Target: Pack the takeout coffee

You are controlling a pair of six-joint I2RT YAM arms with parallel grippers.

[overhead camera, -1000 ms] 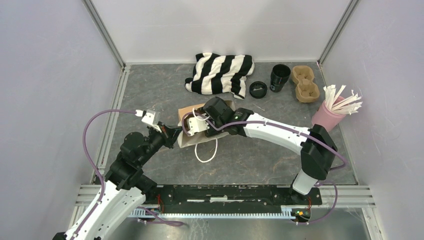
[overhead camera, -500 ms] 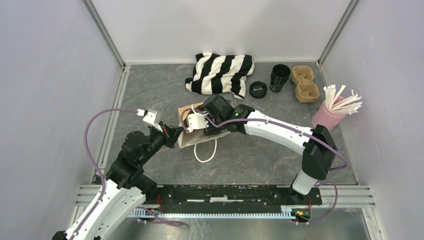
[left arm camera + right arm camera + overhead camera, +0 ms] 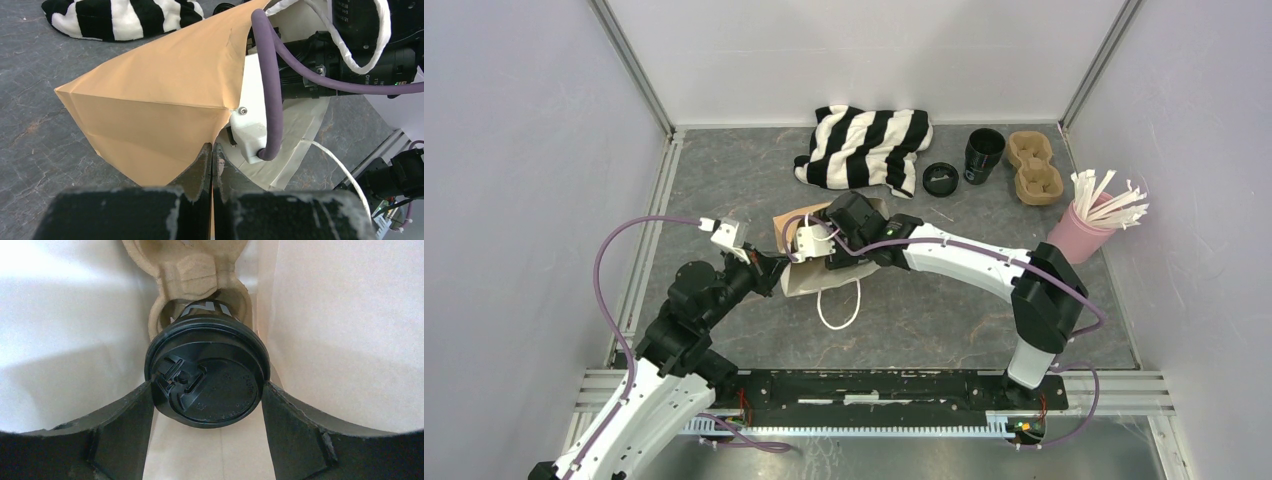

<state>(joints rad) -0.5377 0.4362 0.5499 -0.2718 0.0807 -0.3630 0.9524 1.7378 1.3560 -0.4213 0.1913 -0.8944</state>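
Observation:
The takeout coffee, a black cup with a round black lid, sits inside the brown paper bag, its base in a moulded cardboard carrier. My right gripper is deep inside the bag with its fingers pressed on both sides of the lid. In the top view the bag lies mid-table and hides the cup and the right fingers. My left gripper is shut on the bag's left edge and holds its mouth up; it also shows in the top view.
A striped cloth lies at the back. To its right are a loose black lid, a lidless black cup, a second cardboard carrier and a pink cup of stirrers. The bag's white handle loops toward me.
My right wrist has moved left and deeper into the bag. The bag has shifted slightly left with it. The left arm holds its place.

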